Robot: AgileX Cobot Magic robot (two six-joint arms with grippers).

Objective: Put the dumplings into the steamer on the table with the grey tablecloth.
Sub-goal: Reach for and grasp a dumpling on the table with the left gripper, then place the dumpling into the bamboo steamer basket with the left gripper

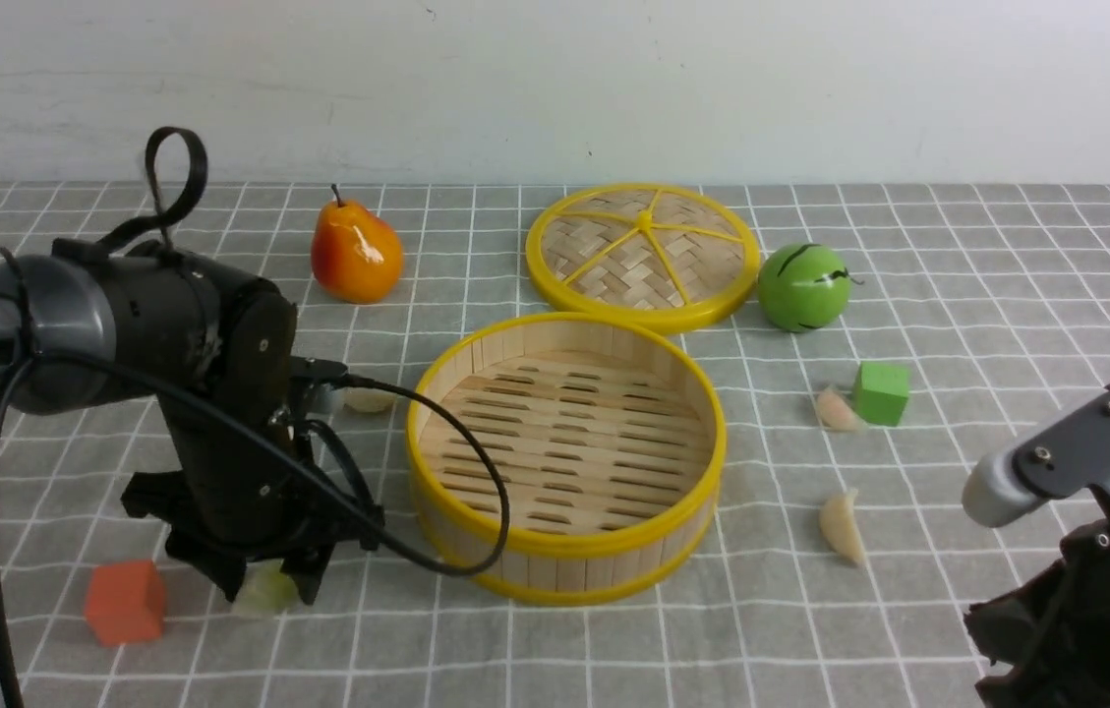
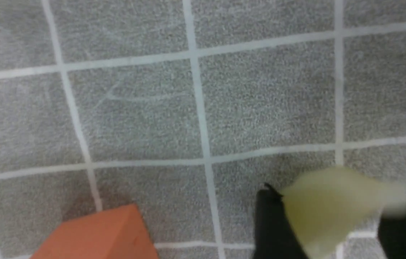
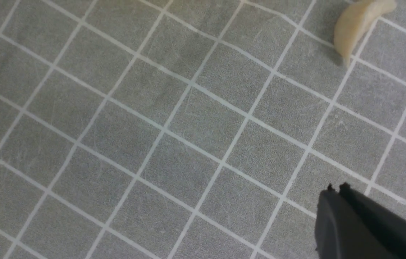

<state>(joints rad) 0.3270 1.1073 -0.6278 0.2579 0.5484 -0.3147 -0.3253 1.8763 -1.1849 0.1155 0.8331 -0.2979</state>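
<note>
Left tool (image 1: 269,582) around greenish dumpling (image 1: 264,590)

You had open grey tablecloth (image 1: 751,639) at five o'clock of the bamboo steamer (image 1: 564,580); an orange cube (image 1: 126,602) stood at eight o'clock.

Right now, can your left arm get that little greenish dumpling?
Probably yes: the left tool has its black fingers on both sides of the small, shiny, greenish crescent dumpling, and the orange cube sits off to one side, not between them.
</note>
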